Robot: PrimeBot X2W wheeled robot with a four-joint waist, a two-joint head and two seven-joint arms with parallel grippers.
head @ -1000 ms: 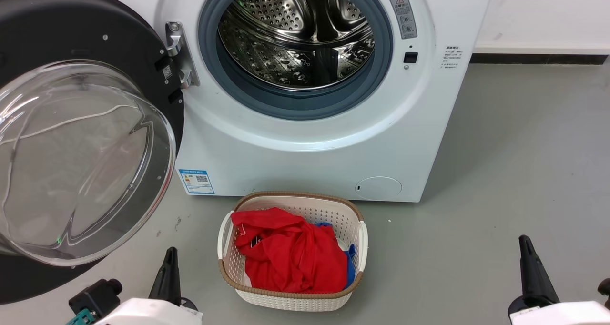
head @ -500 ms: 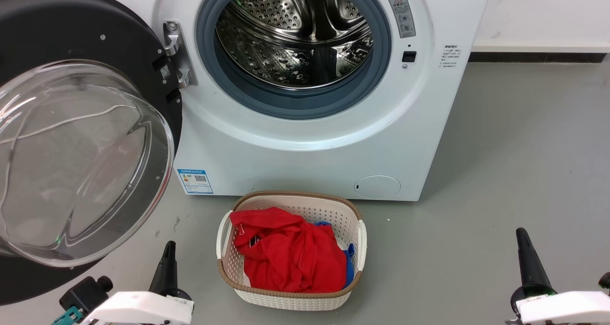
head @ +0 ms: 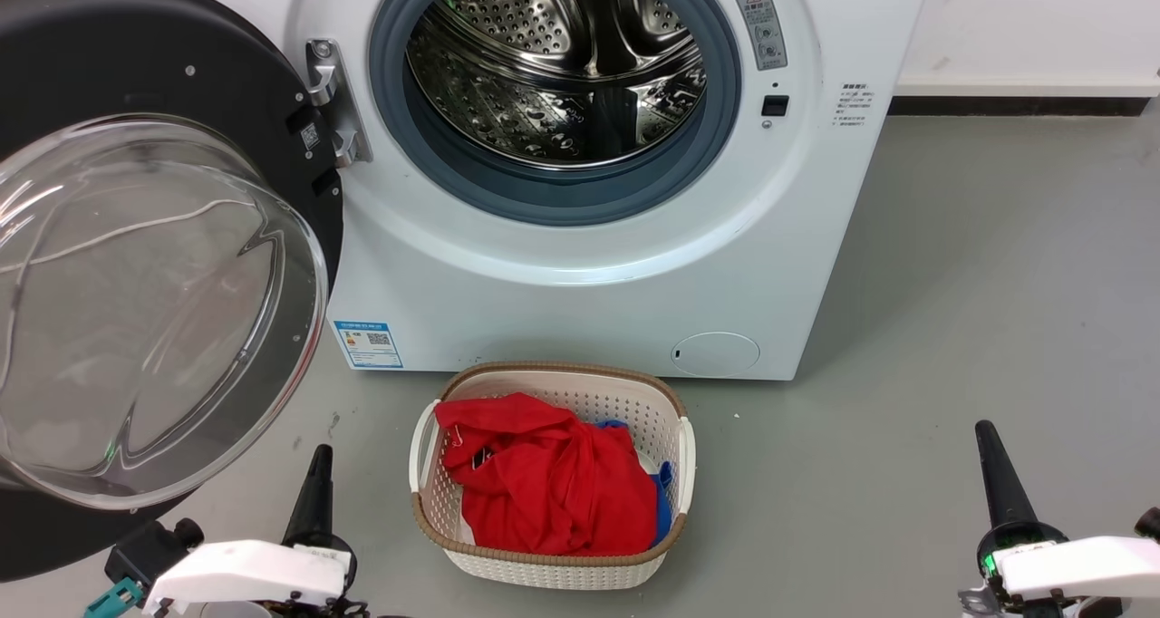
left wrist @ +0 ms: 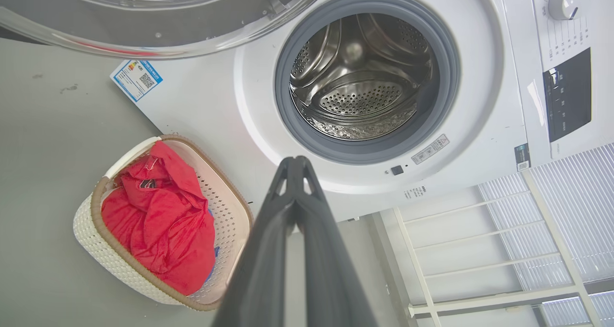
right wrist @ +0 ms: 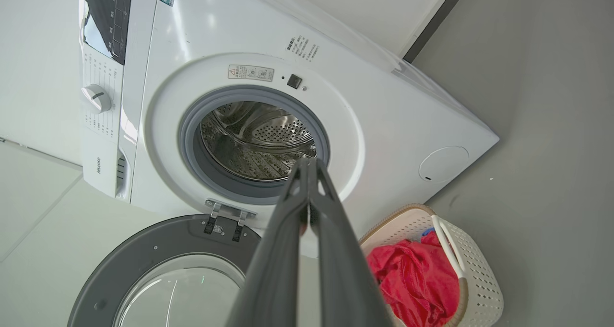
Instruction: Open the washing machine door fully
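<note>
Head view: the washing machine [head: 589, 265] stands on the grey floor [head: 952, 328], its mouth uncovered. The perforated steel drum [head: 553, 65] is visible inside the grey-blue gasket [head: 562, 197].

The washing machine door [head: 163, 265] hangs on a metal hinge [head: 331, 101] at the left side of the mouth and is swung out to the robot's left.
- Its inner face is turned away from the machine front, towards the robot.
- The clear glass bowl bulges out of the black rim in that same direction.
- The hinged edge sits next to the machine. The far edge runs off the left border of the view.
- In the right wrist view the door disc lies nearly in line with the machine front.

A cream basket [head: 553, 564] sits on the floor in front of the machine, below the mouth, with a red garment [head: 544, 482] in it.

The left gripper [head: 319, 455] is low at the left, near the door's lower rim but apart from it. In the left wrist view its fingers [left wrist: 268, 250] meet at the tips with nothing between them.

The right gripper [head: 988, 432] is low at the right, well apart from the machine. In the right wrist view its fingers [right wrist: 283, 250] are likewise pressed together and empty.
</note>
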